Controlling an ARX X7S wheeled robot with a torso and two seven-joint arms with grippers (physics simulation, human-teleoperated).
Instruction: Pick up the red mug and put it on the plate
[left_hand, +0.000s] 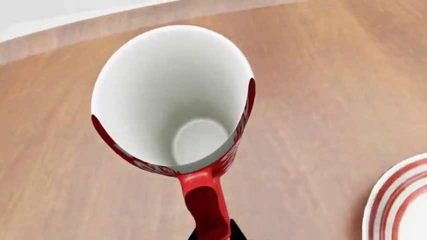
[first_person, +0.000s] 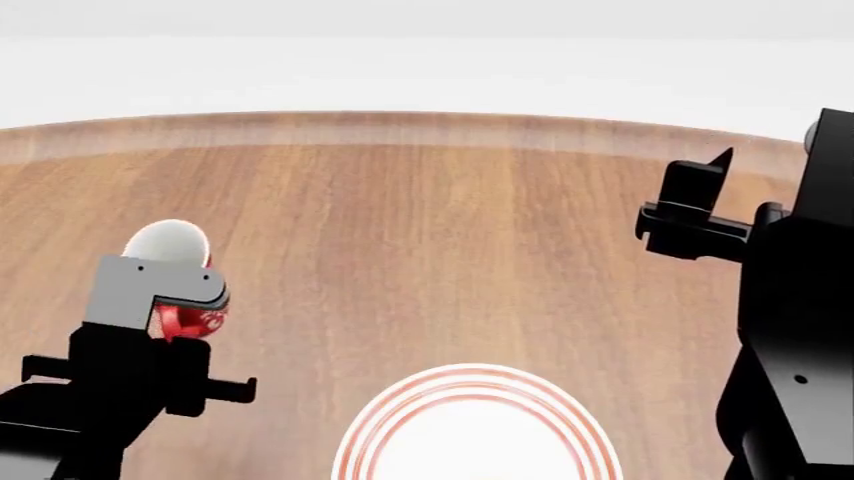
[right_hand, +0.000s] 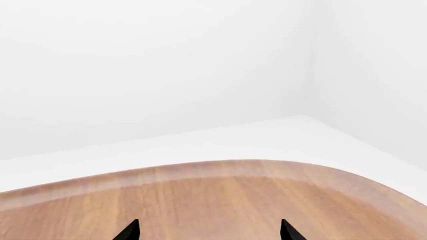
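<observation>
The red mug (left_hand: 175, 95), white inside, fills the left wrist view, with its red handle (left_hand: 205, 205) between the black tips of my left gripper (left_hand: 215, 234), which is shut on it. In the head view the mug (first_person: 180, 280) shows at the left, mostly behind my left gripper (first_person: 171, 320). The white plate with red rings (first_person: 474, 435) lies at the near centre; its edge shows in the left wrist view (left_hand: 400, 205). My right gripper (right_hand: 209, 231) is open and empty, held up at the right (first_person: 694, 215).
The wooden table (first_person: 441, 250) has a curved far edge (first_person: 400, 130) against white surroundings. The right wrist view shows the table's rounded rim (right_hand: 220, 167) and a white wall behind it.
</observation>
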